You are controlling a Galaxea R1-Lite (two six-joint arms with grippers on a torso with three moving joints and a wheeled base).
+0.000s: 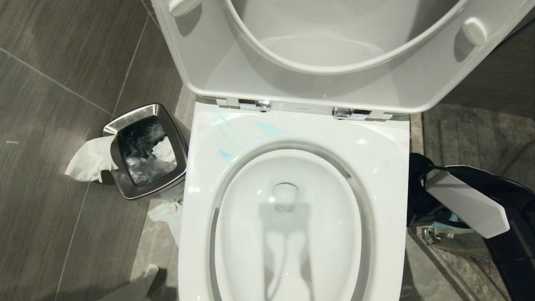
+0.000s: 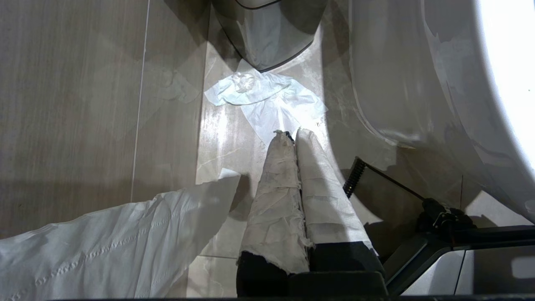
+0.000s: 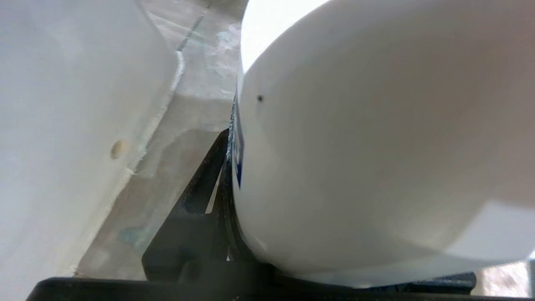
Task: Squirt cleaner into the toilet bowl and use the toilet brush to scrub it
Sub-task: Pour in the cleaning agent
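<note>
The toilet bowl fills the middle of the head view, with seat and lid raised; some faint blue smears lie on its rim near the left hinge; the water inside looks plain, so I judge the squirting is not yet done. A steel bin stands on the floor by the bowl's left side, with crumpled paper hanging over its edge. The right arm reaches down to the floor at the right side of the bowl; the brush is not visible in any view. In the right wrist view the cleaner stands very close, white and rounded, with a strip of blue label at its edge; one dark finger of the right gripper lies against its side, but I cannot tell if the jaws already pinch it. The bottle looks smooth and probably slippery, light, and its plastic may give under pressure; the middle of its body seems the best place to hold. The left gripper hangs over the floor beside the bowl, its wrapped fingers pressed together, empty.
</note>
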